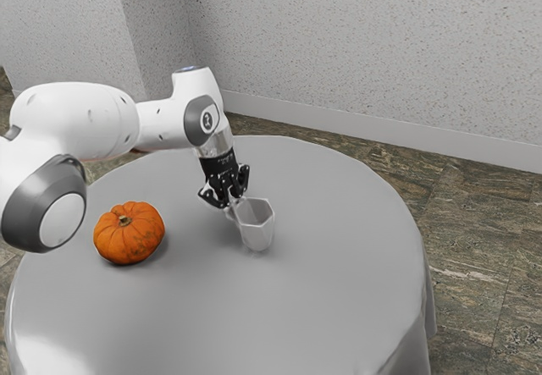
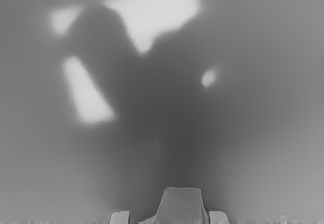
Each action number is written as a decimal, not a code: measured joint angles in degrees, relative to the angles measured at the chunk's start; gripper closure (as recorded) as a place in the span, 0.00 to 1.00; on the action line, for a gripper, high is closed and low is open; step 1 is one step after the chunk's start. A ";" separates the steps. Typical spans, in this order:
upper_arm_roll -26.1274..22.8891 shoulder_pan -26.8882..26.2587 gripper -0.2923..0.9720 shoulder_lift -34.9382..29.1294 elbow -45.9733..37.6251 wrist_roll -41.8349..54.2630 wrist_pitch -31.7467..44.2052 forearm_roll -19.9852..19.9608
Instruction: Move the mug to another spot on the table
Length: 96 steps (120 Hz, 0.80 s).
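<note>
Obs. Black two-finger gripper [image 1: 230, 204] pointed down, on the side of the orange ribbed pumpkin [image 1: 129, 233] toward the exterior view's right and a little farther back on the table. Jaws stood nearly together, with only a narrow gap. That gap was taken up by the pumpkin-side edge of the pale grey faceted mug [image 1: 257, 225], a finger against it on either side, so the gripper had the mug pinched at its rim. (Whether the pinched part was the wall or a handle, I could not make out.)

Mug: mouth up and leaning slightly, near the middle of the round table with the grey cloth [image 1: 339, 290]. It lay on the exterior view's right of the pumpkin and well apart from it, with bare cloth between them. I could not tell whether its base touched the cloth or hung just above it; its shadow lay right under it.

Wrist view: a blurred grey block, the gripper's own finger tips, sat at the bottom centre, with the grey cloth [image 2: 263, 133] behind it crossed by a dark shadow and a few bright patches.

Count: mugs 1; pumpkins 1; tables 1; white arm [image 1: 76, 125] 1, carrying 1 gripper.
</note>
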 joint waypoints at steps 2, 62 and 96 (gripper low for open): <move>0.00 0.00 0.75 -0.11 0.03 -0.02 -0.01 -0.03; 0.35 -0.11 0.79 -3.32 -0.05 -0.50 -4.62 -2.97; -1.59 -0.48 0.76 -13.52 -14.67 -0.10 -6.45 -2.51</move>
